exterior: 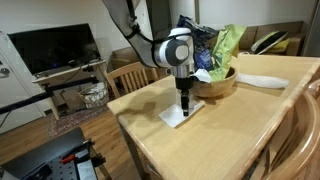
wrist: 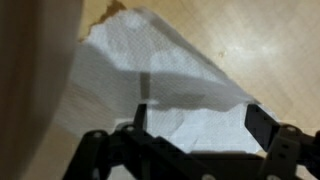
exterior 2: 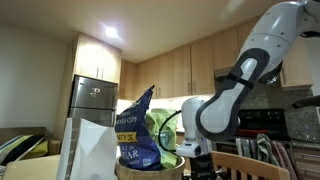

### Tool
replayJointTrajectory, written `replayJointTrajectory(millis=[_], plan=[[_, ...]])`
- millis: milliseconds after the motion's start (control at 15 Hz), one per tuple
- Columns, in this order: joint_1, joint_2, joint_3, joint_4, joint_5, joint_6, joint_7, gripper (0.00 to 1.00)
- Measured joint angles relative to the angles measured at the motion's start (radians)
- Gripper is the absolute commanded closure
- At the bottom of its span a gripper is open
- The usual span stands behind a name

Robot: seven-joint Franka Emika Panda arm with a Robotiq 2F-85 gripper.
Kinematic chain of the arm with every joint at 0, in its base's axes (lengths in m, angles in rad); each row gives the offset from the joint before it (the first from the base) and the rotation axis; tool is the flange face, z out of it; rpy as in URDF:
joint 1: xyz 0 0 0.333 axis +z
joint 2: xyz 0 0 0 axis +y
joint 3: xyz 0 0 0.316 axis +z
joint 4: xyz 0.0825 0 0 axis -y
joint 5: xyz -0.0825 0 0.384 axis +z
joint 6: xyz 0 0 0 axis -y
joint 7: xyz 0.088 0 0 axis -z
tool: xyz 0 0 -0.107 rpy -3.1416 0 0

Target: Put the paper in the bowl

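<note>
White paper (exterior: 172,116) lies flat on the table (exterior: 235,140), my tool (exterior: 185,104) right over it, spread wide with nothing in it. From there the bowl (exterior: 216,84) sits around 2 o'clock. So nothing's done yet: grab, carry, drop all left.

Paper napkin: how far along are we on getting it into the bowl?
Done: the gripper is lined up directly over the paper, which lies flat on the table beside the bowl. In hand: the jaws stand open above it in the wrist view, nothing gripped. Left: close, lift, carry to the bowl, release.
</note>
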Motion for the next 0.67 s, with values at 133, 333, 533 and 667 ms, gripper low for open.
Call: replayJointTrajectory(millis=[133,333,533,667], plan=[[0.000,0.001,0.000,-0.007,0.000,0.006,-0.019,0.00],[0.000,0.007,0.000,-0.017,0.000,0.023,-0.043,0.00],[0.000,0.016,-0.001,-0.026,-0.001,0.046,-0.072,0.00],[0.001,0.020,-0.002,-0.027,-0.002,0.056,-0.084,0.00]])
